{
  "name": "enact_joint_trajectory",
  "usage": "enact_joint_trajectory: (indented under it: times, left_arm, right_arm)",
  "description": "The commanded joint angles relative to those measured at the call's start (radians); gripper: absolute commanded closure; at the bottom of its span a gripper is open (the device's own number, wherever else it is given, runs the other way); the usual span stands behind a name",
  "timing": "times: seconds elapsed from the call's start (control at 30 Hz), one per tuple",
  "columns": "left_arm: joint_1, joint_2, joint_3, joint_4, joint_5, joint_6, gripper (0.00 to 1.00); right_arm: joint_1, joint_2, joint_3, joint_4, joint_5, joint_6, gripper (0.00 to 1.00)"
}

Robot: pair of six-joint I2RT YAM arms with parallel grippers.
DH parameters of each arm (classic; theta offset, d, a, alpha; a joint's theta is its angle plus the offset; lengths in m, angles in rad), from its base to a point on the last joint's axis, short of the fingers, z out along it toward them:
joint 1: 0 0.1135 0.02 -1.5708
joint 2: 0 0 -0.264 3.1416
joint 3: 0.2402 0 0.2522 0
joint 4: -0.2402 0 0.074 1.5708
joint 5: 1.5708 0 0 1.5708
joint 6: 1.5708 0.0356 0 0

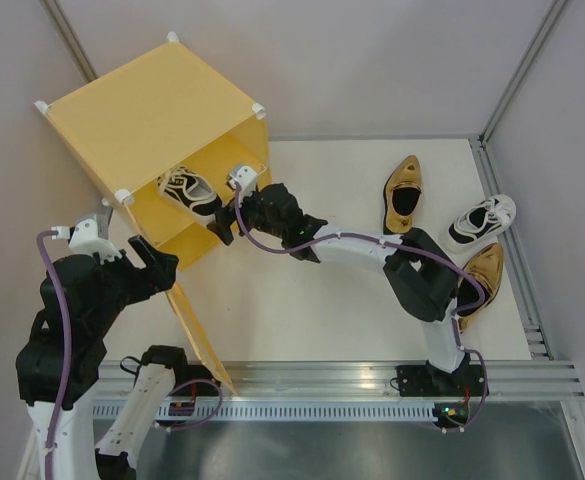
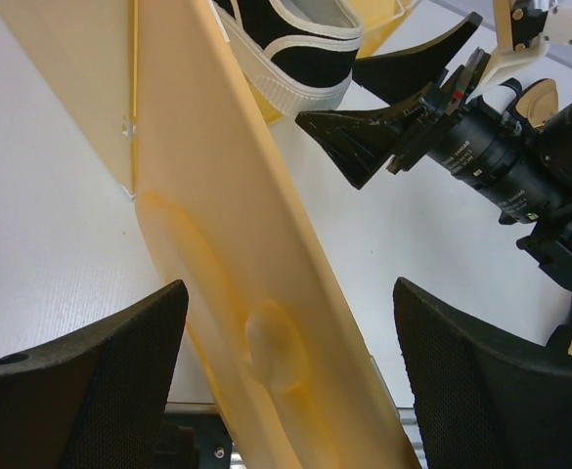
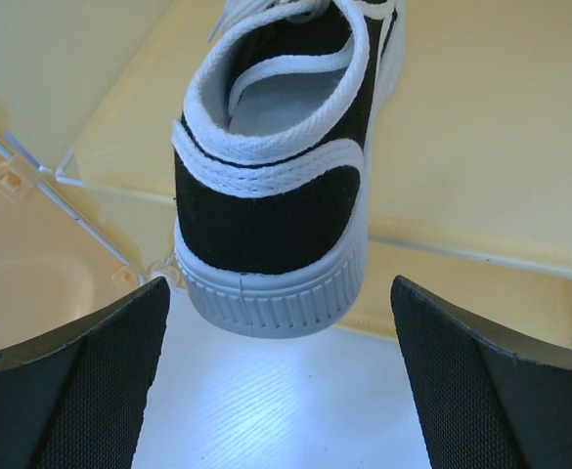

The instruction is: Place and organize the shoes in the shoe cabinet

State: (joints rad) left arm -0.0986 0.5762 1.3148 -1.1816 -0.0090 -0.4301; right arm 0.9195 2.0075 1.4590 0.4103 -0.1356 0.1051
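The yellow shoe cabinet (image 1: 147, 110) stands at the back left with its door (image 1: 197, 335) swung open toward the arms. One white-and-black sneaker (image 1: 190, 190) lies on the inner shelf, heel outward and overhanging the shelf edge (image 3: 481, 249). My right gripper (image 1: 230, 210) is open and empty just behind that heel (image 3: 266, 225), not touching it. My left gripper (image 1: 162, 265) is open, its fingers astride the door's edge (image 2: 256, 293) without closing on it. The second sneaker (image 1: 482, 222) and two gold slip-ons (image 1: 404, 192) (image 1: 482, 275) lie on the table at the right.
The white table (image 1: 302, 310) ends at a metal rail (image 1: 372, 380) along the near edge. Grey walls close in the back and right. The right arm (image 1: 372, 250) stretches across the table's middle; its camera and fingers show in the left wrist view (image 2: 393, 117).
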Motion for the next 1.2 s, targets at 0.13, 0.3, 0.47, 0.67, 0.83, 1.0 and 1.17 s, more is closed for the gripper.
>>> enact_joint_trajectory:
  times: [0.13, 0.3, 0.47, 0.67, 0.83, 1.0, 1.17]
  left_arm:
    - [0.000, 0.016, 0.021, -0.030, -0.009, -0.022, 0.12]
    - [0.000, 0.016, 0.020, -0.038, -0.008, -0.021, 0.12]
    - [0.000, 0.019, 0.032, -0.038, -0.009, -0.019, 0.11]
    - [0.000, 0.036, 0.047, -0.036, -0.006, -0.021, 0.12]
    - [-0.001, 0.045, 0.050, -0.036, -0.002, -0.019, 0.12]
    - [0.000, 0.045, 0.054, -0.035, -0.003, -0.024, 0.12]
    - [0.000, 0.048, 0.054, -0.033, -0.002, -0.024, 0.12]
  right_arm:
    - [0.004, 0.062, 0.103, 0.056, -0.059, -0.002, 0.12]
    - [0.002, 0.085, 0.136, 0.055, -0.081, 0.001, 0.34]
    - [0.008, 0.112, 0.182, 0.056, -0.107, 0.008, 0.68]
    - [0.019, 0.148, 0.242, 0.056, -0.107, 0.025, 0.85]
    - [0.047, 0.166, 0.293, 0.064, -0.046, 0.044, 0.89]
    - [0.079, 0.204, 0.333, 0.081, 0.022, 0.085, 0.96]
    - [0.097, 0.232, 0.360, 0.082, 0.080, 0.088, 0.96]
